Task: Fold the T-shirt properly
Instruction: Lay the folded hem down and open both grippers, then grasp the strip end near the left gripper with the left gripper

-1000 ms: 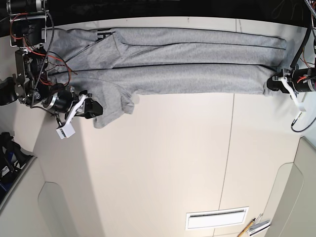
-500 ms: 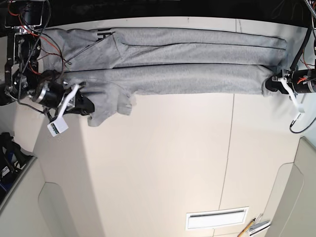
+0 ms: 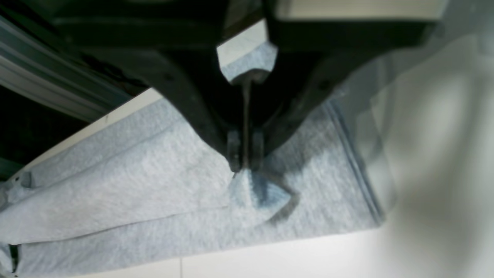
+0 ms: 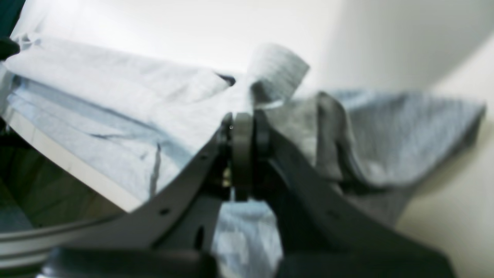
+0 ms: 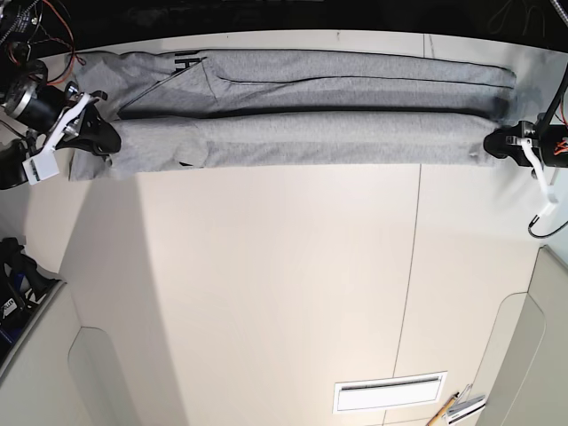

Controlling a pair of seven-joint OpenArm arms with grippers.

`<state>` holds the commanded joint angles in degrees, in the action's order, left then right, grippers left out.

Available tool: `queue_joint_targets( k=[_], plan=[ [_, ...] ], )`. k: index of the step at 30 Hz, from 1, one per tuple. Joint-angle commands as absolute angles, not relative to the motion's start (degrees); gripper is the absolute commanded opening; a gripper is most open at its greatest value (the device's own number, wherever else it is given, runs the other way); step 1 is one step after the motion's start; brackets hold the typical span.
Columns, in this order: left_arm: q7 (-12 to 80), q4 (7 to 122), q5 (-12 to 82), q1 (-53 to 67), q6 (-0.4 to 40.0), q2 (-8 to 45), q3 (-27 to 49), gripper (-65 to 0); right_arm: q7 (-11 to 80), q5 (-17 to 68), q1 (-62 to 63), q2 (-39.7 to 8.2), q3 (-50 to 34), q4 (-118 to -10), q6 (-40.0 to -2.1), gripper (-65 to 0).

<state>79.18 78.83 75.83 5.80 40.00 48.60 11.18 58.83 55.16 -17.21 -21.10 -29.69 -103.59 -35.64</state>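
The light grey T-shirt [image 5: 302, 106] lies along the far edge of the table [image 5: 284, 284], folded lengthwise into a long band, with a bit of black lettering showing at its far left. My left gripper [image 5: 491, 145] is shut on the shirt's near right corner; in the left wrist view the gripper [image 3: 244, 165] pinches a small peak of the cloth [image 3: 154, 193]. My right gripper [image 5: 105, 140] is shut on the shirt's near left end; in the right wrist view the gripper [image 4: 242, 131] holds bunched grey cloth [image 4: 386, 131].
A white vent slot [image 5: 389, 391] is set in the table near the front. A pencil and papers [image 5: 454, 406] lie at the front right. Dark gear and cables [image 5: 13, 266] sit off the table's left side.
My right gripper has carried the shirt's near left part up and to the left, tucking the hanging sleeve flap in so the band lies straight. My left gripper has stayed at the right corner.
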Motion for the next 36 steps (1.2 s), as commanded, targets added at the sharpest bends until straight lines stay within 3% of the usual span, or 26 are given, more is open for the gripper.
queue_joint_targets(
  k=[6,9,10,11,13,15,20,28,30,32,33,36],
  plan=[
    [80.00,78.81,76.47,9.30,40.00,48.93,11.18,-65.0,59.02,54.89,-21.82,-21.08,-31.53,-103.39,-35.51,-65.0],
    [79.94,78.81,76.44,11.00,40.00,48.90,11.18,-44.4,58.98,53.30,-22.41,-21.08,-31.53,-102.41,-35.14,-65.0],
    [79.92,78.81,76.44,11.29,40.00,48.93,11.18,-38.4,58.98,53.06,-22.41,-21.08,-31.53,-102.08,-35.14,-62.3],
    [79.66,78.81,76.47,11.31,40.00,48.90,11.18,-34.9,58.96,52.71,-22.41,-21.08,-31.53,-101.84,-35.11,-51.6],
    [79.05,78.81,76.53,11.27,40.00,48.90,11.20,-34.2,58.87,52.73,-22.39,-21.08,-31.53,-101.78,-35.11,-33.5],
    [78.04,78.81,77.52,11.27,40.00,48.90,11.68,-34.2,58.52,52.73,-22.24,-21.08,-31.55,-101.78,-35.09,-29.4],
    [80.00,78.81,84.60,11.40,40.00,48.88,18.65,-34.2,58.54,52.86,-21.12,-21.06,-32.84,-103.55,-34.89,-29.4],
    [80.00,78.81,85.00,15.66,40.00,48.71,32.53,-34.2,58.50,54.48,-20.34,-20.78,-43.38,-111.53,-34.70,-29.9],
    [80.00,78.81,85.00,17.06,40.00,48.01,33.85,-31.9,58.50,54.46,-20.38,-20.75,-43.42,-111.74,-34.70,-39.7],
    [80.00,78.78,85.00,18.20,40.00,47.13,34.20,-24.7,58.37,54.43,-20.34,-19.88,-43.03,-110.69,-34.70,-59.1],
    [80.00,78.78,85.00,18.31,40.00,46.57,34.20,-22.3,57.87,54.37,-20.34,-19.14,-42.81,-109.95,-34.72,-65.0],
    [78.63,78.78,84.16,18.28,40.00,44.23,34.20,-21.3,54.74,51.96,-20.36,-17.30,-41.93,-105.78,-34.76,-65.0]
  ],
)
